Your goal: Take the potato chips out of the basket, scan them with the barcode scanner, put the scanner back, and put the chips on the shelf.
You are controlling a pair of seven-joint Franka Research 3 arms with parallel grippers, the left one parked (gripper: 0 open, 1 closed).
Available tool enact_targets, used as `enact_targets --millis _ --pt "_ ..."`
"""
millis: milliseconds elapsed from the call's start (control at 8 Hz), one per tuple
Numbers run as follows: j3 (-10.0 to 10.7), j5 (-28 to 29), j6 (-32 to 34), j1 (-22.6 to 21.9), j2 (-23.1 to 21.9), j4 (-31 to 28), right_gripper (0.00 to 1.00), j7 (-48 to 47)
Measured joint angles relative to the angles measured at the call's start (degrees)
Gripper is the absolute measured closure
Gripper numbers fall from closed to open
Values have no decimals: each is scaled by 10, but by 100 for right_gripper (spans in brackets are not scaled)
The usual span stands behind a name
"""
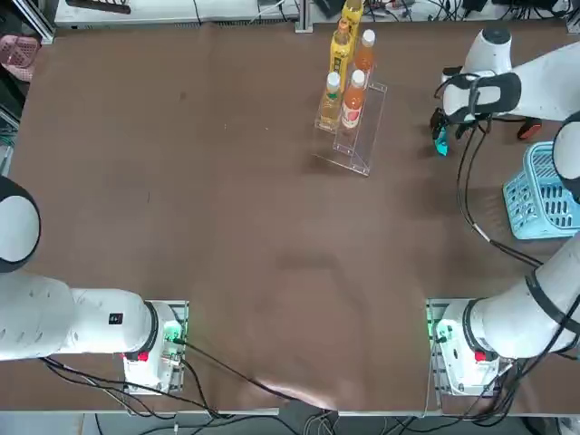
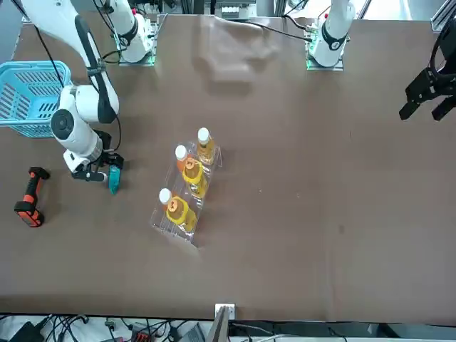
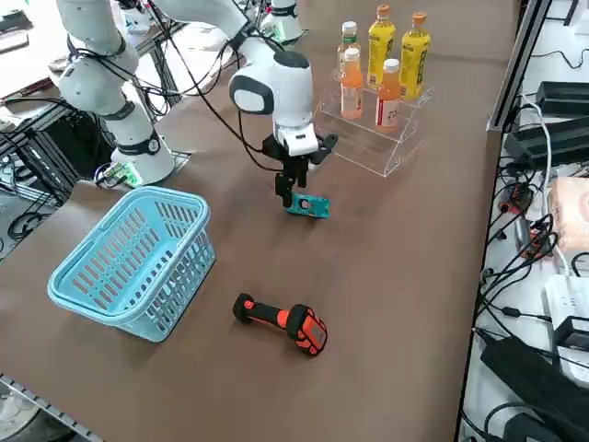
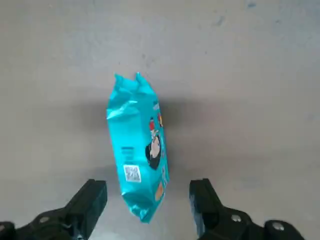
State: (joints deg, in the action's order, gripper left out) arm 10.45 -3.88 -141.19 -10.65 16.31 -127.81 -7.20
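Observation:
The teal-blue potato chips packet (image 4: 137,150) lies flat on the brown table, also seen in the side view (image 3: 308,206), the top view (image 1: 441,146) and the front view (image 2: 113,181). My right gripper (image 4: 149,200) hovers just over one end of it, open, with the fingers (image 4: 92,200) standing wide on either side and not touching it. The black and orange barcode scanner (image 3: 281,322) lies on the table between the packet and the table's edge. The light blue basket (image 3: 129,258) stands empty nearby. The clear shelf (image 3: 368,138) stands beyond the packet.
Several orange and yellow drink bottles (image 3: 391,87) stand on the upper steps of the shelf. The arm's cable (image 1: 471,195) hangs between the gripper and the basket (image 1: 544,195). Cables and equipment (image 3: 543,276) lie off the table edge past the scanner.

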Motion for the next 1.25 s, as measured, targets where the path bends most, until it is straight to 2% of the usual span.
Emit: enact_targets --millis 250,375,625,875,1250 --pt "9 0 18 5 -37 5 0 25" --pt "17 0 24 23 -44 11 0 64" --pt "24 0 30 108 -44 36 0 193" --pt "26 0 30 195 -25 73 0 306" --pt "25 15 30 260 37 158 0 386"
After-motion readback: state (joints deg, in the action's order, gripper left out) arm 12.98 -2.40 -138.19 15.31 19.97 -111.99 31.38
